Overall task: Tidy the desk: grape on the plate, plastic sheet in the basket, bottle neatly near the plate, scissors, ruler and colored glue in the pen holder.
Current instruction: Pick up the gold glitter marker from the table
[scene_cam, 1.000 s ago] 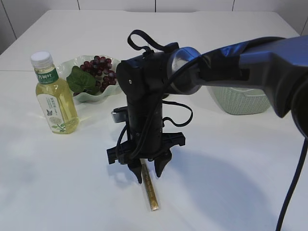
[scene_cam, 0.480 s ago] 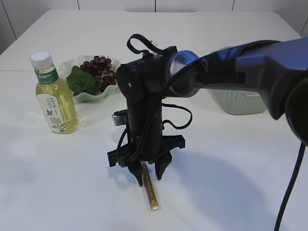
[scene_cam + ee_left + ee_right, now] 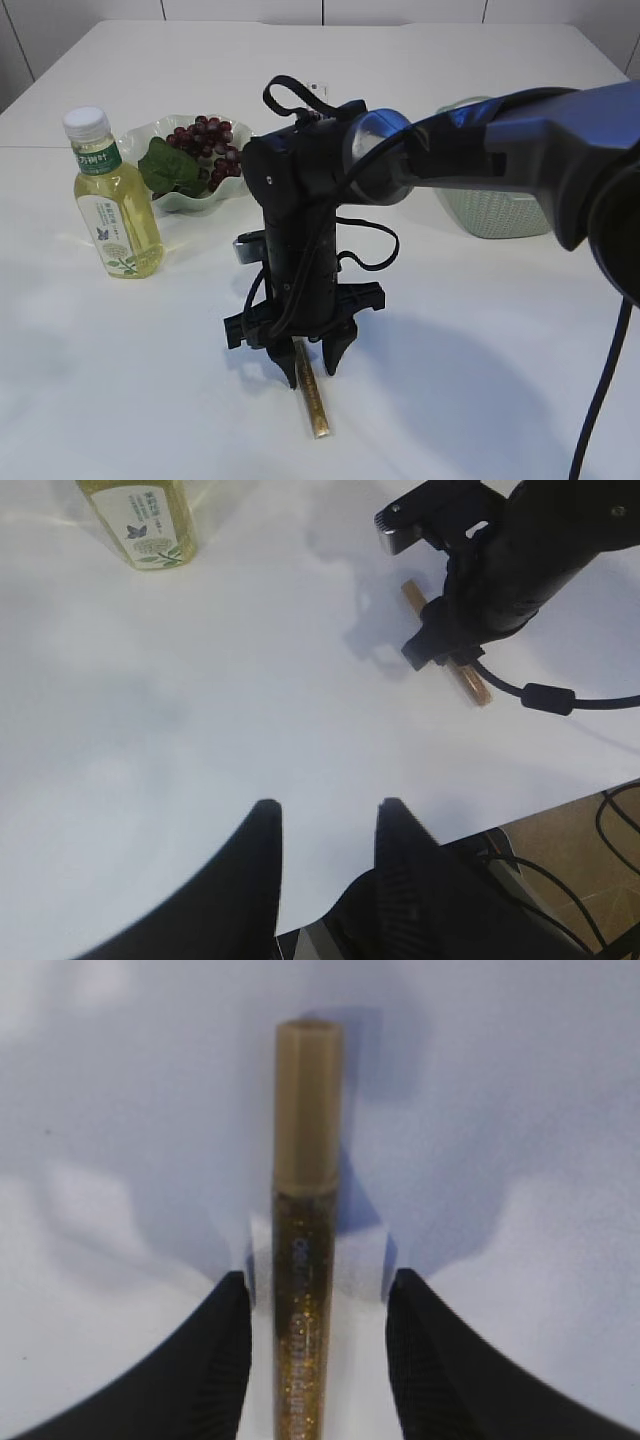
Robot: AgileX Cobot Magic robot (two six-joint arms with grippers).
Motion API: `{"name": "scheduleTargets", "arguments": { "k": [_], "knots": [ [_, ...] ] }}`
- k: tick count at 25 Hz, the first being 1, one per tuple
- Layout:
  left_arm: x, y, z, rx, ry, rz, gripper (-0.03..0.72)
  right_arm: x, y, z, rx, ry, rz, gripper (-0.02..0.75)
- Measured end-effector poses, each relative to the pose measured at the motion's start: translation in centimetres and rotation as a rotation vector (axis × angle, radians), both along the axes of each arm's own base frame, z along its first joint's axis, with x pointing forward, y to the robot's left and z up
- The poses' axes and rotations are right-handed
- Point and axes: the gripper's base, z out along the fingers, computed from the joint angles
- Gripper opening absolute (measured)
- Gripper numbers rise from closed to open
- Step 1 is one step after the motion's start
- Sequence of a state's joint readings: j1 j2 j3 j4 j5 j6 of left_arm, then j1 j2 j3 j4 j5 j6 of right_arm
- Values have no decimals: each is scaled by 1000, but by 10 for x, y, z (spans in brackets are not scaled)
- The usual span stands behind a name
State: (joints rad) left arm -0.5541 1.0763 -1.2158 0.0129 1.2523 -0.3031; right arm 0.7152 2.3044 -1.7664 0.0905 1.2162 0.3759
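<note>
A gold glitter colored glue tube lies on the white table. My right gripper points down over it, open, one finger on each side of the tube and not touching it. In the right wrist view the glue runs up between the fingers of the right gripper. My left gripper hangs open and empty over bare table. The bottle of yellow drink stands upright left of the plate, which holds the grape bunch. Scissors, ruler, plastic sheet and pen holder are out of view.
A pale green woven basket sits at the back right, partly behind the right arm. A green leaf lies on the plate. The left wrist view shows the bottle, the glue and the table's front edge.
My right gripper has sunk slightly lower around the glue tube. The tube, bottle and plate have not moved.
</note>
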Motion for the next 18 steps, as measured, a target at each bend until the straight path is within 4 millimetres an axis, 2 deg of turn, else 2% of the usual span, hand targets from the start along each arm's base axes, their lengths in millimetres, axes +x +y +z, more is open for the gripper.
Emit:
{"name": "scheduleTargets", "arguments": {
  "k": [3,8,18],
  "knots": [
    [0,0,0,4,-2,-3,239,0,0,0,0,0,2,334],
    [0,0,0,5,-3,-2,239,0,0,0,0,0,2,230],
    [0,0,0,10,-6,-7,239,0,0,0,-1,-1,3,138]
  ]
}}
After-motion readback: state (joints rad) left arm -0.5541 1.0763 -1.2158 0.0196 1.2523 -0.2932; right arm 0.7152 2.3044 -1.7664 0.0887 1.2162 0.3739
